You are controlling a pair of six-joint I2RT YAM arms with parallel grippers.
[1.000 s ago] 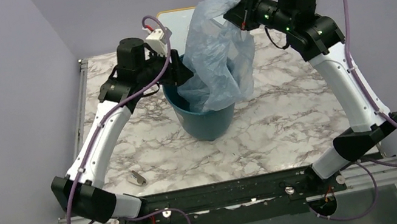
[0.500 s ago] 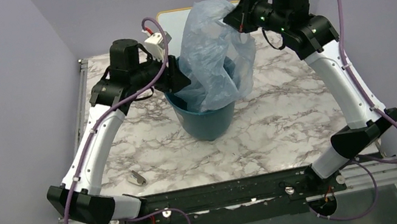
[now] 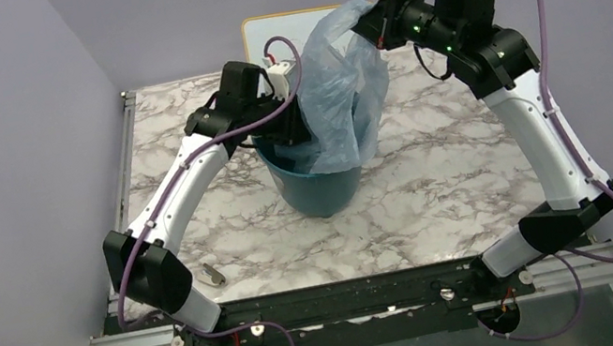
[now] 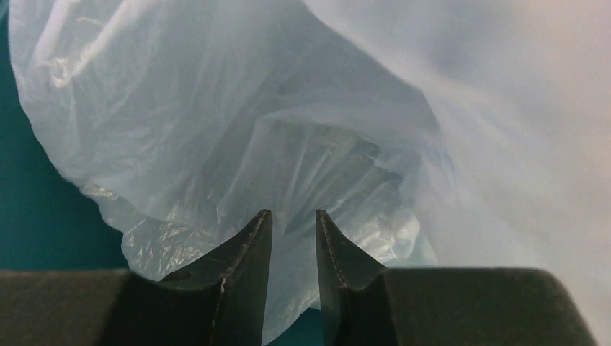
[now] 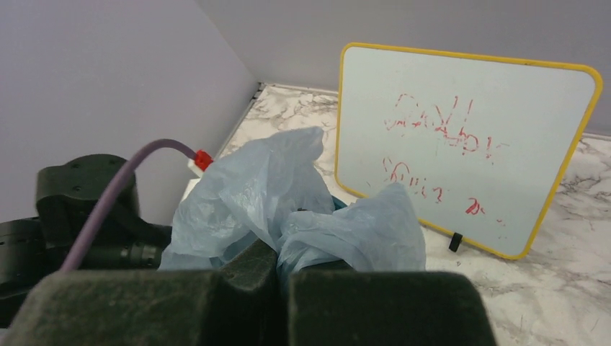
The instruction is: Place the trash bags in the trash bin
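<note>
- Light-blue trash bag (image 3: 334, 82) hangs between my two arms above the teal trash bin (image 3: 322, 184). Its lower folds are already inside the bin mouth; the upper part is stretched up and to the right, out over the rim.
- Right gripper (image 3: 378, 22) is raised above and behind the bin. Its wrist view shows the jaws pressed fully together with bunched bag film (image 5: 288, 209) coming out between them, so I read it as clamped on the bag's top edge.
- Left gripper (image 4: 292, 238) is down at the bin mouth on the left side, nosed into the plastic. Its fingers stand a narrow gap apart, with crinkled film (image 4: 238, 130) right in front of them. I cannot tell whether any film is pinched; nothing visibly sits between the tips.
- Teal wall of the bin shows at the left edge of the left wrist view (image 4: 29, 223), so that claw is working inside or just at the rim.
- Whiteboard (image 5: 465, 137) with red scribble stands behind the bin, apart from it.
- Small dark object (image 3: 211, 274) lies on the marble table (image 3: 440, 197) near the left arm's base; too small to identify.
- Step in hand, my judgement: stuffing the bag down while the right arm holds the top.
- Next move likely needs the right arm to lower toward the bin and let go, with the left pushing the loose bulk below the rim. Risk: springy film billows back out, or the bin tips.
</note>
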